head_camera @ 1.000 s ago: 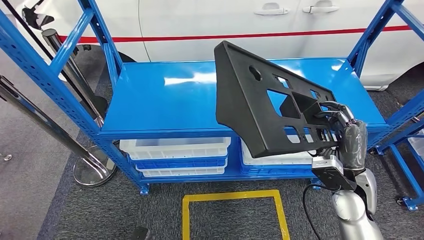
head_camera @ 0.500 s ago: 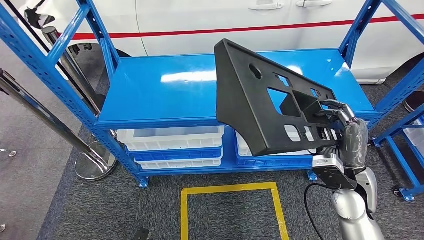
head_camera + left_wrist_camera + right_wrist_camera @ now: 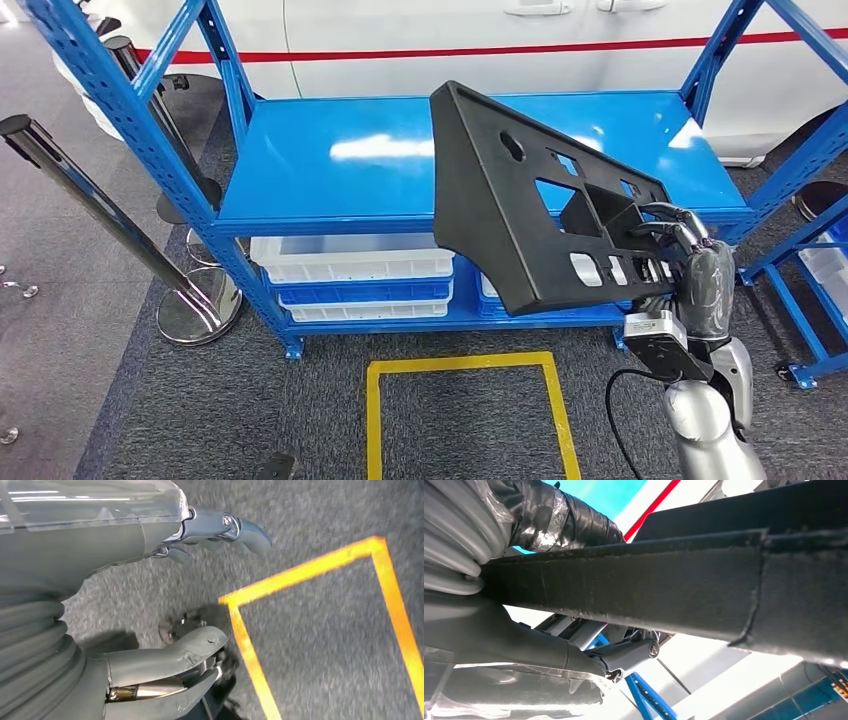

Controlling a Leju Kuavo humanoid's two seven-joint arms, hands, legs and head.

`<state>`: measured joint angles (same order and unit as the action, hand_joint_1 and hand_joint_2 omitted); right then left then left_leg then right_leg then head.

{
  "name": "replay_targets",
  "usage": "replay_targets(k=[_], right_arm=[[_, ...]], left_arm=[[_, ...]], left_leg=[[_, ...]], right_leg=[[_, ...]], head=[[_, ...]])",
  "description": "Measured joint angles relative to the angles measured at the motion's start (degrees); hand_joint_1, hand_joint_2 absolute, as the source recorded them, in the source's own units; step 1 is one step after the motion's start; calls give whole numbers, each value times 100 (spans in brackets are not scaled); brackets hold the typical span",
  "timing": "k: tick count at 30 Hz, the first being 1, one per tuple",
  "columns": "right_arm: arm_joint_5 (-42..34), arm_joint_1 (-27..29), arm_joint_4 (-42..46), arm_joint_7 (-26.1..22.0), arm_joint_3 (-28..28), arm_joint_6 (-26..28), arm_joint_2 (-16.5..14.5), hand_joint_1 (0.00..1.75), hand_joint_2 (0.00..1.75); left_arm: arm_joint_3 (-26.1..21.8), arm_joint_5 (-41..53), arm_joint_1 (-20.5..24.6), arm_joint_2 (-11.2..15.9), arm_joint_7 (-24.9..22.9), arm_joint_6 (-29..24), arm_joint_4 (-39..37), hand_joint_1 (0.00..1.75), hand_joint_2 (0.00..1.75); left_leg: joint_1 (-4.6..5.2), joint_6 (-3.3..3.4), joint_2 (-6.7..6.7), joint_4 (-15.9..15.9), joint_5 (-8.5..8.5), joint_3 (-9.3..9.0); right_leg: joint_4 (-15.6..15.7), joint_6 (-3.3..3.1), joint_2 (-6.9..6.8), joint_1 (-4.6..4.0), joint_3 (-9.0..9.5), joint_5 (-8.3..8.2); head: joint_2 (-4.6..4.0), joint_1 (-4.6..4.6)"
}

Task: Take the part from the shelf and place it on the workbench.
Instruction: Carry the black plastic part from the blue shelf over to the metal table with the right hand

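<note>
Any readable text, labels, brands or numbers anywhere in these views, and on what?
None can be read.
The black part held in the right hand shows no lettering.
The blue shelf, white bins and white car show no lettering.

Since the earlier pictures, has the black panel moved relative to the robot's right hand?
No. The black panel sits the same in the right hand. The blue shelf shifts behind them, so the camera moved, not the panel within the grip.
</note>
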<state>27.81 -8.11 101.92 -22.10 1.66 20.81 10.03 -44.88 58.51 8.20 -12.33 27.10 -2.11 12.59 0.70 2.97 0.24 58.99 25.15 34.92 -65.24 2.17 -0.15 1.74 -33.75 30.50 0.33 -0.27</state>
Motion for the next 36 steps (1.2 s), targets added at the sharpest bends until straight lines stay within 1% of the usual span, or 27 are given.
replay_targets(k=[1,2,4,6,8,11,12,13,14,15,17,18,19,21,22,23,24,26,27,28,29,30,31,32,33,34,36], right_arm=[[-1,2,0,-1,0,-5,0,175,0],[-2,4,0,-2,0,-10,0,175,0],[-3,9,0,-4,1,-11,0,175,0],[-3,1,0,-4,1,-11,0,175,0],[-4,-9,0,-4,1,-11,0,175,0],[-3,-4,0,-6,1,-11,0,175,0],[-3,3,0,-8,1,-10,0,175,0],[-3,12,0,-9,1,-9,0,175,0],[-3,22,0,-11,1,-8,0,175,0],[-3,30,1,-12,0,-7,-1,175,0],[-3,49,10,-14,0,2,-1,175,0],[-3,59,15,-15,-1,8,-2,175,0],[-3,73,19,-19,-2,13,-5,175,0],[-3,97,22,-25,-4,20,-14,175,0],[-3,109,25,-28,-4,23,-18,175,0],[-2,118,27,-33,-4,27,-19,175,0],[0,123,28,-38,-4,31,-19,175,0],[3,133,28,-46,-4,36,-20,175,0],[4,137,28,-46,-4,37,-20,175,0],[7,138,28,-45,-4,37,-20,175,0],[8,135,28,-45,-4,36,-20,175,0],[10,130,28,-45,-4,36,-20,175,0],[11,121,28,-44,-4,35,-20,175,0],[11,116,30,-44,-4,34,-20,175,0],[12,110,31,-42,-4,34,-20,175,0],[13,107,32,-38,-4,34,-20,175,0],[13,105,33,-29,-5,34,-20,175,0]], left_arm=[[-1,-11,2,0,0,4,0,0,175],[-1,-20,4,0,0,5,0,0,175],[-2,-32,1,1,-1,5,0,0,175],[-4,-36,1,2,-2,5,0,0,175],[-5,-38,2,2,-2,6,0,0,175],[-5,-56,0,2,-7,9,0,0,175],[-5,-66,-2,2,-11,10,0,0,175],[-6,-75,-4,2,-19,13,0,0,175],[-7,-81,-5,2,-26,15,0,0,175],[-9,-86,-3,2,-31,16,0,0,175],[-15,-93,7,6,-38,20,1,0,175],[-22,-100,10,8,-40,23,2,0,175],[-32,-113,11,10,-44,27,2,0,175],[-52,-141,6,10,-48,31,2,0,175],[-59,-151,6,10,-52,32,2,0,175],[-65,-154,6,11,-55,32,2,0,175],[-72,-157,7,12,-60,32,2,0,175],[-85,-158,6,14,-70,37,2,0,175],[-89,-157,5,13,-74,40,2,0,175],[-91,-152,1,13,-77,44,2,0,175],[-92,-149,-3,13,-80,46,2,0,175],[-93,-146,-7,12,-82,48,2,0,175],[-93,-145,-10,13,-83,49,2,0,175],[-93,-144,-10,13,-83,50,2,0,175],[-93,-143,-10,14,-83,50,2,0,175],[-93,-142,-10,15,-83,49,2,0,175],[-95,-141,-17,15,-83,49,2,0,175]], left_leg=[[5,-24,-3,61,-3,52],[13,-53,-5,112,-12,96],[20,-113,-10,154,-51,143],[1,-175,-17,240,22,210],[-26,-229,-21,503,293,320],[-70,-286,-20,1347,844,561],[-80,-291,-20,1546,921,581],[-83,-282,-21,1565,893,514],[-80,-256,-23,1379,784,344],[-67,-212,-26,1016,647,81],[-20,-125,-28,258,504,-403],[10,-93,-28,32,476,-526],[38,-77,-28,-58,474,-553],[61,-33,-20,-164,349,-549],[58,-6,-11,-249,271,-555],[46,35,2,-328,180,-549],[31,61,15,-381,105,-528],[34,95,24,-380,15,-409],[32,86,26,-358,-17,-339],[26,75,28,-324,-46,-263],[16,60,30,-277,-68,-184],[1,42,30,-212,-82,-102],[-8,14,29,-126,-84,-11],[-11,-15,26,-34,-81,70],[-8,-47,23,48,-78,134],[-1,-81,19,108,-85,183],[-3,-145,10,150,-114,225]], right_leg=[[239,-18,3,-9,139,-44],[363,-50,9,-19,194,-38],[368,-141,23,-32,141,-66],[391,-236,16,-28,90,-126],[402,-302,6,-26,33,-194],[400,-335,0,-55,-96,-295],[399,-336,-1,-68,-146,-335],[398,-335,-2,-80,-195,-373],[398,-333,0,-91,-240,-411],[398,-328,2,-98,-279,-448],[415,-291,3,-93,-329,-525],[431,-257,0,-78,-335,-563],[452,-218,-4,-56,-338,-601],[488,-143,-10,-23,-339,-663],[462,-120,-8,-22,-362,-620],[357,-106,-1,-28,-407,-489],[141,-102,6,-35,-482,-274],[-486,-83,19,-37,-667,188],[-741,-62,18,-29,-710,297],[-846,-36,16,-14,-678,297],[-756,-7,11,5,-551,204],[-484,24,3,29,-333,72],[-129,47,-5,44,-87,14],[144,38,-2,39,92,-31],[329,15,3,32,196,-22],[389,-26,15,17,212,8],[376,-129,26,11,151,-37]], head=[[0,0],[0,-2],[0,-3],[0,-4],[0,-10],[0,-14],[0,-14],[0,-14],[0,-14],[0,-14],[0,-14],[0,-14],[0,-14],[0,-14],[0,-13],[0,-11],[0,-9],[0,-5],[0,-5],[0,-5],[0,-5],[0,-5],[0,-4],[0,-7],[0,-5],[0,-7],[0,-5]])
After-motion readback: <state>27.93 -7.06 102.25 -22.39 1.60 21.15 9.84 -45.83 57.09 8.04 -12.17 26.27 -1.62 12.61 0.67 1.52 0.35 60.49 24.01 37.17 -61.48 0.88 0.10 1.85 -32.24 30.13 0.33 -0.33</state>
